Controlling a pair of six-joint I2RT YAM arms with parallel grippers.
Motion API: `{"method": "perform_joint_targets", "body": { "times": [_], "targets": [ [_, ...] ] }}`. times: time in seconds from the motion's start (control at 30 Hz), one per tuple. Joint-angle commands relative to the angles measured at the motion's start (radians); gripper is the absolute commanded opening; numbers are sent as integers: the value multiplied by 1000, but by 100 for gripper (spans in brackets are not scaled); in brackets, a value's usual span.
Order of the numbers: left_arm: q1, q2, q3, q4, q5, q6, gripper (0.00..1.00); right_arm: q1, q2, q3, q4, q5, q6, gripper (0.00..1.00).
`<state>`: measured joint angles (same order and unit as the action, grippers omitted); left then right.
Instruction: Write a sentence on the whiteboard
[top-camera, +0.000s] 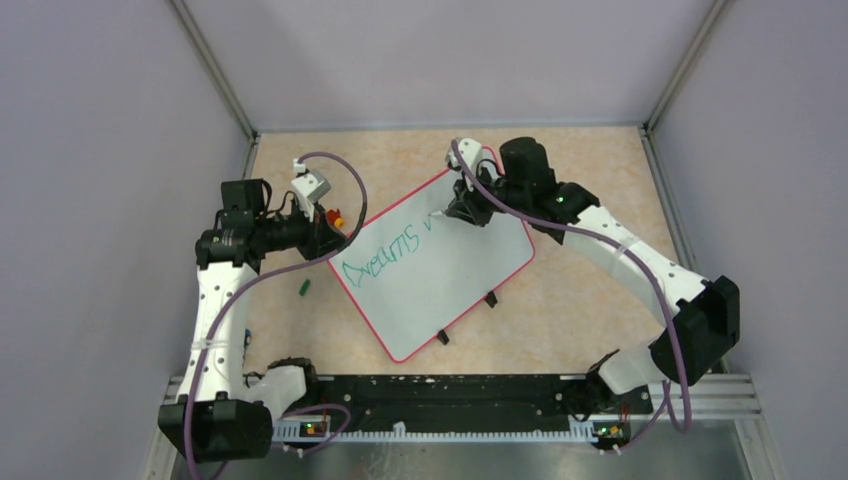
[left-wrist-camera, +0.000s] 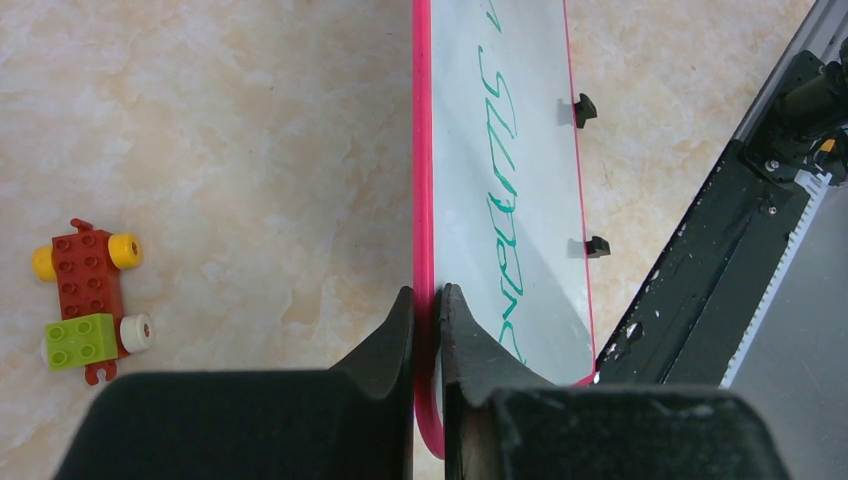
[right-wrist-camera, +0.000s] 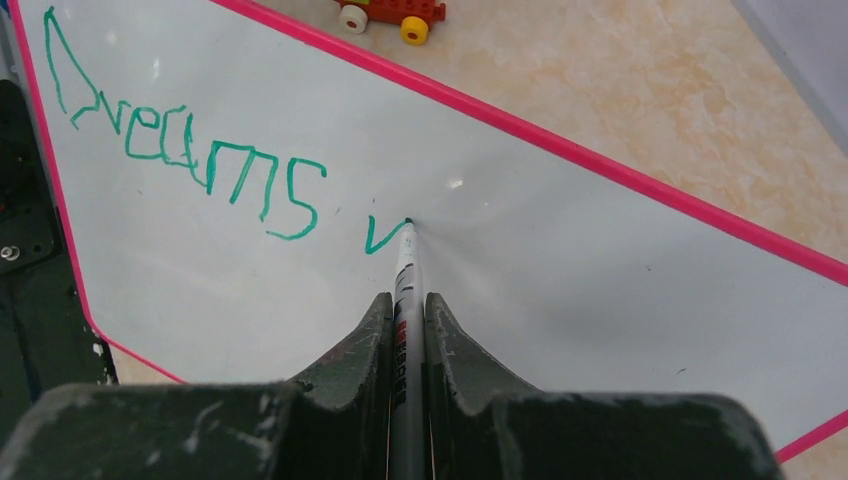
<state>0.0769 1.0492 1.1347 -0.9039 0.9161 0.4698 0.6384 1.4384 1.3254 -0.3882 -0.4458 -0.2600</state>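
A beige, marble-patterned tabletop (top-camera: 590, 290) was enclosed on three sides by plain pale lavender walls (top-camera: 440, 50), which met at slanting metal posts (top-camera: 214, 70). An aluminium rail (top-camera: 735, 395) ran along the near edge. Lighting was soft and even.

The whiteboard (top-camera: 450, 285) sits askew mid-surface (top-camera: 590, 300), with an arm at either side.
The left jaws close around its left rim, and a toy block car (top-camera: 335, 216) lies on the surface beside them. The sentence (right-wrist-camera: 200, 165) crosses the board's left half. The marker (right-wrist-camera: 405, 270) in the right jaws touches the board just right of it.
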Motion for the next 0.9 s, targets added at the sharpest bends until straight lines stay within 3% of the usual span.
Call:
{"method": "perform_joint_targets", "body": {
  "times": [0.0,0.6,0.87],
  "targets": [
    [-18,-12,-16,7,-7,22,0,-3,13,55,20,14,-13,0],
    [-17,-13,-21,7,-5,24,0,-3,-43,-63,11,13,-25,0],
    [-17,-9,-24,9,-6,24,0,-19,-26,-31,10,25,-36,0]
  ]
}}
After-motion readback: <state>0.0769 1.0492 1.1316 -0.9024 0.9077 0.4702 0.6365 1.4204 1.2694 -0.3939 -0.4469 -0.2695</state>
